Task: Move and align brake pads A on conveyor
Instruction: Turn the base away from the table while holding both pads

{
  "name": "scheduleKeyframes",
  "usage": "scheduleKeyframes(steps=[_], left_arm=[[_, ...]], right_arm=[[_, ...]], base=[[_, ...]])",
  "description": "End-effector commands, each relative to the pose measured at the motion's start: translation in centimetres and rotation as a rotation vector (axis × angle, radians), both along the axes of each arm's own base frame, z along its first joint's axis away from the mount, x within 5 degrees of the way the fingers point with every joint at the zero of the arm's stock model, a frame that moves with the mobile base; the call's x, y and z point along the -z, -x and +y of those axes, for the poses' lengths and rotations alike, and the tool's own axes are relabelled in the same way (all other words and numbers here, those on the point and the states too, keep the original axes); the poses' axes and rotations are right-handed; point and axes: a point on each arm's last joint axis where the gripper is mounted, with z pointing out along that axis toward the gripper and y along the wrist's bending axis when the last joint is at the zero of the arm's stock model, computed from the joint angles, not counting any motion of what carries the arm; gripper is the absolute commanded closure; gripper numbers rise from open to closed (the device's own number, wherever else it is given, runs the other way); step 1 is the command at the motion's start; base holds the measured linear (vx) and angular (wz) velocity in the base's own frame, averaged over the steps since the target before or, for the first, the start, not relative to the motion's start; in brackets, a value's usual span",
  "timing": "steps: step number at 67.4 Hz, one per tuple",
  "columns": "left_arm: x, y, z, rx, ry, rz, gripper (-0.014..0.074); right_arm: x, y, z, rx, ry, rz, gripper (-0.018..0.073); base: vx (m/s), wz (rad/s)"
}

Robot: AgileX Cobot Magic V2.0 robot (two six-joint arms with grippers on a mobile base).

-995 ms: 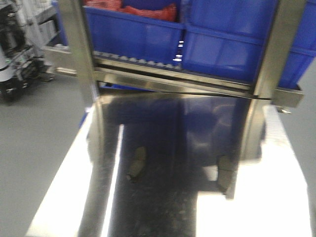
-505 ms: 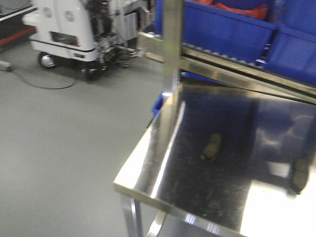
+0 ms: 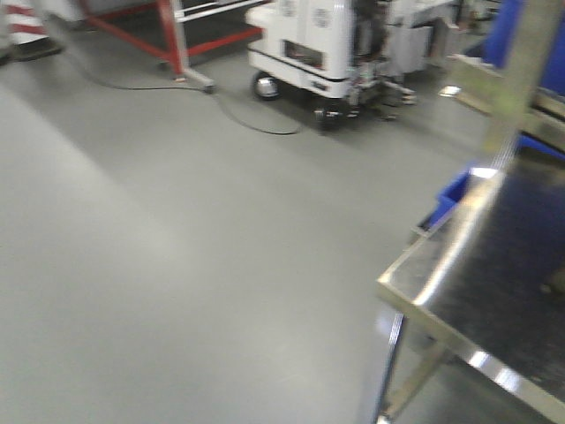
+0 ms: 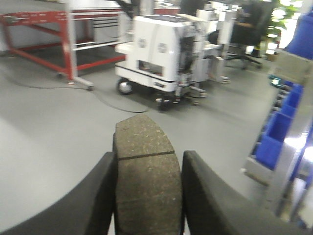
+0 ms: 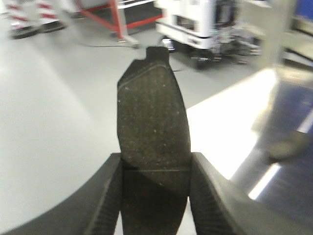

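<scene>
In the left wrist view, my left gripper (image 4: 148, 164) is shut on a grey-brown brake pad (image 4: 144, 139), held lengthwise with its groove just past the fingertips. My right gripper (image 5: 155, 169) is shut on a second, darker brake pad (image 5: 151, 103) that sticks out over the grey floor. A third brake pad (image 5: 288, 146) lies blurred on the shiny steel table (image 5: 230, 122) to the right. The conveyor is out of view. Neither gripper shows in the front view.
The steel table's corner (image 3: 441, 274) fills the front view's right side, with blue bins (image 4: 276, 134) beside it. Across the grey floor stand a white wheeled machine (image 3: 309, 44), a red frame (image 3: 177, 31), a striped cone (image 3: 26, 22) and a loose cable (image 3: 256, 124).
The front view has swung left, off the steel table and blue bins and onto the open floor. The table now shows only at the right edge.
</scene>
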Motion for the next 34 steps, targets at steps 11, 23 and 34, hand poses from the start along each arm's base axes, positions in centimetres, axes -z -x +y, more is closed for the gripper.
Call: scheduleKeyframes(steps=[11, 23, 34], left_arm=[[-1.84, -0.06, -0.01, 0.000, 0.029, -0.118, 0.0603], [-1.84, -0.06, -0.01, 0.000, 0.029, -0.118, 0.0603], [-1.84, -0.06, -0.01, 0.000, 0.029, -0.118, 0.0603]], right_arm=[[-1.68, -0.18, 0.04, -0.003, -0.009, -0.113, 0.0571], [-1.68, -0.18, 0.04, -0.003, -0.009, -0.113, 0.0571], [-1.68, -0.18, 0.04, -0.003, -0.009, -0.113, 0.0571]], base=[[-0.17, 0.90], [-0.17, 0.86], [-0.16, 0.75]])
